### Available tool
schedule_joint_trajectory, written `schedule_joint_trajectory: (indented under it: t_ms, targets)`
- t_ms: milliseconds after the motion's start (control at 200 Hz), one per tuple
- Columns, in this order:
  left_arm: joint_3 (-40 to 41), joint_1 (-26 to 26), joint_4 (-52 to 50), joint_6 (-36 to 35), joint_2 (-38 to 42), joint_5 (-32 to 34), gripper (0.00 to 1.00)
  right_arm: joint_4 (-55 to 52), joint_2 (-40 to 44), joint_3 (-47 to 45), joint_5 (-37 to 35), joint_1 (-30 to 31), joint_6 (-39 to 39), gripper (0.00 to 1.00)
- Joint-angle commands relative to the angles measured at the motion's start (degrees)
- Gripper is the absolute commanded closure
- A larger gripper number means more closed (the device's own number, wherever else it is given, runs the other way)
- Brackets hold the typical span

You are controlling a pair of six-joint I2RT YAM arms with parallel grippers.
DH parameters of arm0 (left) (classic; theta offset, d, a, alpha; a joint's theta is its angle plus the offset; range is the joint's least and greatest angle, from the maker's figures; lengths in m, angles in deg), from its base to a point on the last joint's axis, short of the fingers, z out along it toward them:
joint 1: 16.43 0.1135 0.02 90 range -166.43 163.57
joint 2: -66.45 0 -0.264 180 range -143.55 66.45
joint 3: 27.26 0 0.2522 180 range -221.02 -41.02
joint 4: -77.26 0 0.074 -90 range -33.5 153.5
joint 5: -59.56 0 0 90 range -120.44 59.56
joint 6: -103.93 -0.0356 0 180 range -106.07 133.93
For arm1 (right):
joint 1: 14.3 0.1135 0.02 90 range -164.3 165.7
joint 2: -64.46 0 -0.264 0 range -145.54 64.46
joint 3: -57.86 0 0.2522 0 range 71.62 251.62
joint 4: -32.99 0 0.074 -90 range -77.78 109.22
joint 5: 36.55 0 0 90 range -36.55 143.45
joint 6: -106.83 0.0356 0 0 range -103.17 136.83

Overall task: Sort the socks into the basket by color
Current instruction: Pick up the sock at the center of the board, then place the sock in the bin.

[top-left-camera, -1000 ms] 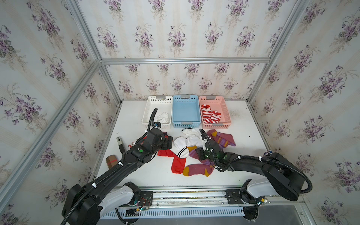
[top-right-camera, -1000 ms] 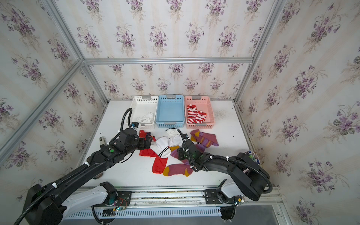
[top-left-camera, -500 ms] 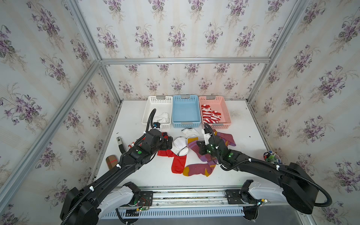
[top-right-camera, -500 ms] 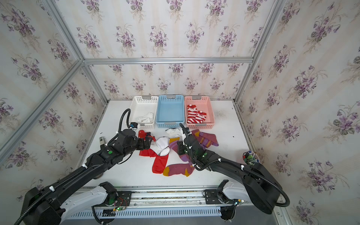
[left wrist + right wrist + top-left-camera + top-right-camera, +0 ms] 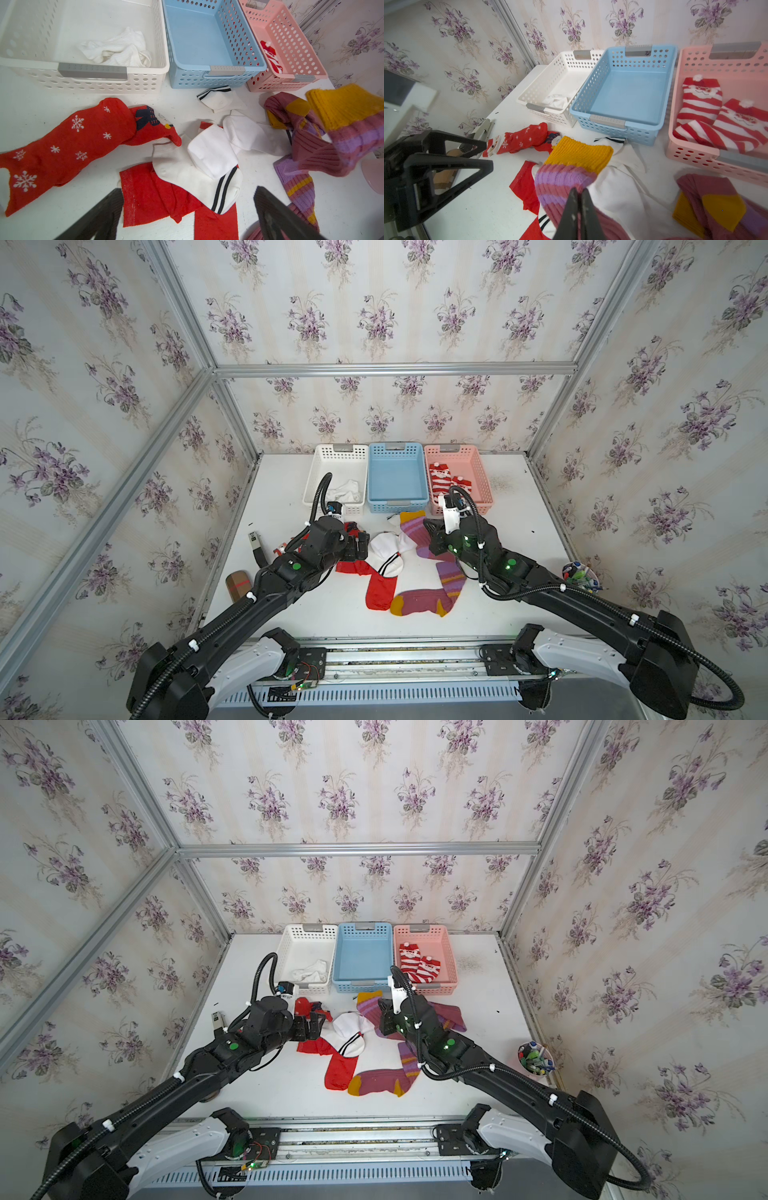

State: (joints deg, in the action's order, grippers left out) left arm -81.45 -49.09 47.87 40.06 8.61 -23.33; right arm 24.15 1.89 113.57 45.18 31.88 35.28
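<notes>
While the left gripper hangs with its fingers spread wide over the red and white socks near the middle of the bench, the right gripper is pinched on a purple sock in both top views; its mustard cuff points toward the blue basket along the far edge; the white basket holds a white sock and the pink basket two Santa socks.

From the left wrist, the open fingers straddle a striped white sock lying across a red sock; the purple sock hangs raised off the bench.

From the right wrist, the closed fingertips clamp the purple sock just below its lilac band.

Picking up a purple sock looks like the step in hand; next it likely needs lifting clear of the pile, then carrying over the near wall of the empty blue basket.
</notes>
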Motion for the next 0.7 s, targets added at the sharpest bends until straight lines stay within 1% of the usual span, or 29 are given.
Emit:
schedule_joint_trajectory:
  t_ms: [0,225,435,560,699]
  targets:
    - [0.12,0.13,0.18,0.49,0.49,-0.26,0.01,0.54,-0.65,1.97,-0.54,0.06,-2.05,0.93]
    - [0.61,0.1,0.21,0.68,1.22,-0.6,0.01,2.23,-4.0,6.98,-0.93,-0.07,-4.1,0.93]
    - [0.7,0.01,-0.13,0.9,1.66,-1.21,0.01,3.45,-9.02,13.06,-0.95,-0.47,-5.66,0.93]
    - [0.87,0.07,-0.44,0.96,2.03,-1.5,0.01,3.33,-12.73,17.49,-1.22,-1.32,-6.42,0.93]
    - [1.13,0.05,-0.71,0.94,2.56,-1.54,0.01,4.76,-16.35,21.73,0.57,-3.12,-6.9,0.93]
